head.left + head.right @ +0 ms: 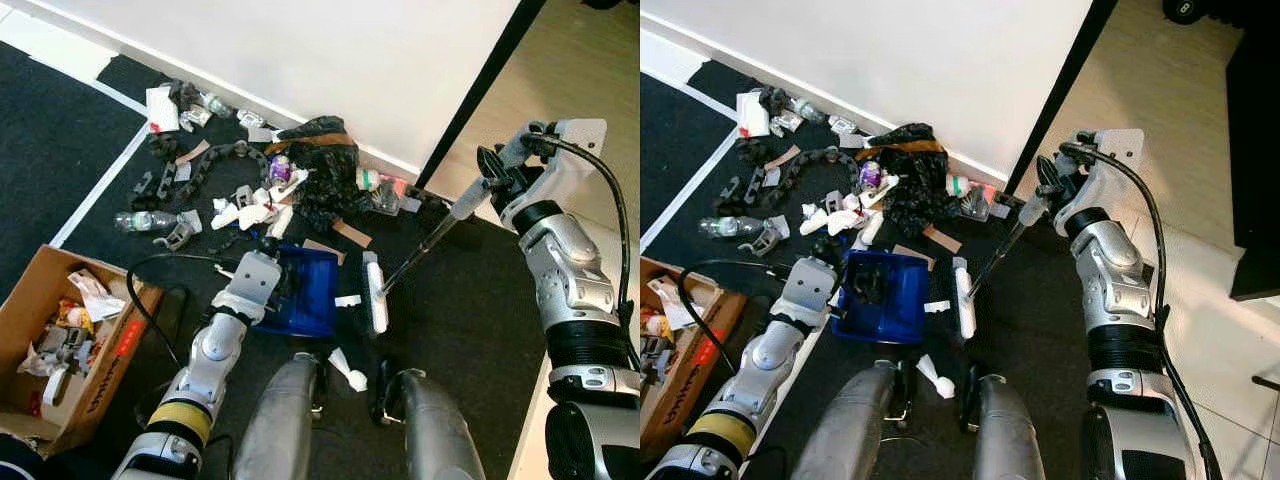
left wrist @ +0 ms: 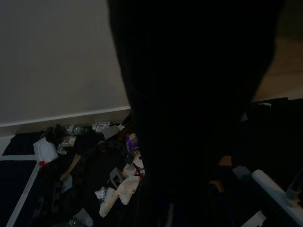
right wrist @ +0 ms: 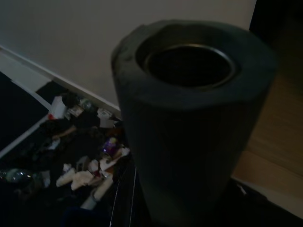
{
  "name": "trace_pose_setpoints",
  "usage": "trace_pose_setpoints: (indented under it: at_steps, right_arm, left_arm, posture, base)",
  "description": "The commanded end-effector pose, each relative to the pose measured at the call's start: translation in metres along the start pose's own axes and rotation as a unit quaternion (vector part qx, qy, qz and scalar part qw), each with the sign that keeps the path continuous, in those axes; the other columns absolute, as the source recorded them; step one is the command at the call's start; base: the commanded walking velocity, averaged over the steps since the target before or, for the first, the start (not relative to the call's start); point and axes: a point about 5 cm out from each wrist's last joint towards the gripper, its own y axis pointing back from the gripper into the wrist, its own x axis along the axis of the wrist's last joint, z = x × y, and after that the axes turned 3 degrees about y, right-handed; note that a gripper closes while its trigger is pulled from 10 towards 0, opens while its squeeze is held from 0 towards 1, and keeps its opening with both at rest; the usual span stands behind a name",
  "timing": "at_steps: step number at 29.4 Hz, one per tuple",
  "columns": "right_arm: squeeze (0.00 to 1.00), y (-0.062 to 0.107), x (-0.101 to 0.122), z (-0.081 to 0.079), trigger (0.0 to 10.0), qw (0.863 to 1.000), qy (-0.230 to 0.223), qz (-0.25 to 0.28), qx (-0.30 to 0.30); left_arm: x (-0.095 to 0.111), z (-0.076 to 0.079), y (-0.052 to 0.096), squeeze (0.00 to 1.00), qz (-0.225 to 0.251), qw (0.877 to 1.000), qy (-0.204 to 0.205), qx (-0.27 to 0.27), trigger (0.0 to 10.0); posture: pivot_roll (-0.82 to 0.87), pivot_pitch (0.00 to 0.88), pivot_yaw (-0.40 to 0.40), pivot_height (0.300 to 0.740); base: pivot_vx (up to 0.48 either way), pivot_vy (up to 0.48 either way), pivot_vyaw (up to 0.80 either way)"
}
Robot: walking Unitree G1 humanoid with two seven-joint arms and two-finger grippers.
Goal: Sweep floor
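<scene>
Blue plastic dustpan [image 1: 305, 290] lies on the black carpet [image 1: 470, 300], the left hand [image 1: 268, 262] clamped on its upright handle. Right hand [image 1: 497, 170] grips the top of a broom handle [image 1: 425, 245]; the white broom head [image 1: 375, 292] rests on the carpet just beside the dustpan. Scattered trash [image 1: 250, 180] lies along the white wall [image 1: 330, 60]. A cardboard box [image 1: 60, 350] sits at the robot's left.

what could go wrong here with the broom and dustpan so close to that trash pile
1. The broom head sits beside the blue dustpan, while most litter lies beyond the pan toward the wall, so a stroke could scatter it rather than load it.
2. The cable loops above the floor by the left gripper and may snag.
3. Crumpled paper between the robot's feet may be missed.
</scene>
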Motion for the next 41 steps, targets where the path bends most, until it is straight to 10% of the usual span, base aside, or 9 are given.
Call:
trace_pose_setpoints:
  at_steps: [1, 31, 41]
  right_arm:
    - [0.00, 0.006, -0.012, 0.004, 10.0, 1.000, 0.013, -0.025, -0.006]
    - [0.00, 0.000, -0.039, -0.033, 10.0, 0.997, 0.028, -0.076, 0.020]
    - [0.00, -0.003, -0.035, -0.040, 10.0, 0.998, -0.001, -0.058, 0.023]
  left_arm:
    - [-0.028, 0.018, 0.013, 0.00, -0.068, 0.997, 0.001, -0.038, 10.0]
    - [-0.027, 0.022, 0.017, 0.00, -0.067, 0.997, 0.006, -0.039, 10.0]
    - [-0.022, 0.046, 0.016, 0.00, -0.059, 0.996, 0.022, -0.057, 10.0]
  posture:
    - [0.11, 0.333, -0.025, 0.740]
    - [0.12, 0.362, -0.030, 0.740]
    - [0.12, 0.362, -0.029, 0.740]
  base:
    - [0.000, 0.000, 0.00]
    - [0.000, 0.000, 0.00]
    - [0.000, 0.000, 0.00]
